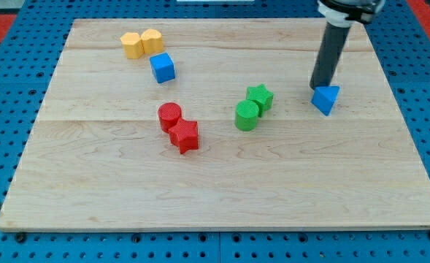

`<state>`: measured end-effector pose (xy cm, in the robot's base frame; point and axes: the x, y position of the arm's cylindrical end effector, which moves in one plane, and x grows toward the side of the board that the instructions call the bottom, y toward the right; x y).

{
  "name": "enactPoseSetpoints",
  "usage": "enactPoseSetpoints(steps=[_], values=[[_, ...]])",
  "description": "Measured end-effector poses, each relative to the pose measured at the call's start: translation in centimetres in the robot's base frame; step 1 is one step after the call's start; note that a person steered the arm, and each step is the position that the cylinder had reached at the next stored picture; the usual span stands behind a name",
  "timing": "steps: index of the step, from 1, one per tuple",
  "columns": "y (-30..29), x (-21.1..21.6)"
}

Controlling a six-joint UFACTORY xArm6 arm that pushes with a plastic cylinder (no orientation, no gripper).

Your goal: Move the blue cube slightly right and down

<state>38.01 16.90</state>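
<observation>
Camera view, read from the view's left to its right, takes in a pale wooden bench (pixel 222 197) lying on a blue pegboard (pixel 3 109). Nearest the view's left and close to the top edge sit two yellow blocks, touching: a yellow hexagonal block (pixel 132 44) and, just to its right, a yellow heart-shaped block (pixel 152 41). Just below and right of that pair stands the blue cube (pixel 162 67), close to the yellow heart-shaped block, though I cannot tell if they touch. Lower down, toward the middle of the bench, a red cylinder (pixel 169 116) rests against a red star (pixel 185 135), which lies to its lower right. Further right comes a green cylinder (pixel 247 115), touching a green star (pixel 259 97) at its upper right. Toward the view's right stands a blue triangular block (pixel 325 98). My tip (pixel 320 87) rests at that block's upper-left edge, touching it or very nearly so, with the dark rod rising from it toward the view's top. The tip is well apart from the blue cube, with the green pair between them. No hand shows on this arm, so nothing is clasped or let go; the rod alone meets the bench.
</observation>
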Motion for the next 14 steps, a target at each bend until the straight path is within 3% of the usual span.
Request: enactPoseSetpoints(steps=[1,2,3,4,5,6,8,11,12,13,14], values=[[-6.5,-1.5],[-3.1,3.4],[1.5,3.4],[1.2,2.0],[-5.7,0.9],[-10.7,-5.9],[-20.2,-3.2],[-40.6,-4.0],[-40.9,-7.2],[-34.4,-6.5],[-31.6,-6.6]])
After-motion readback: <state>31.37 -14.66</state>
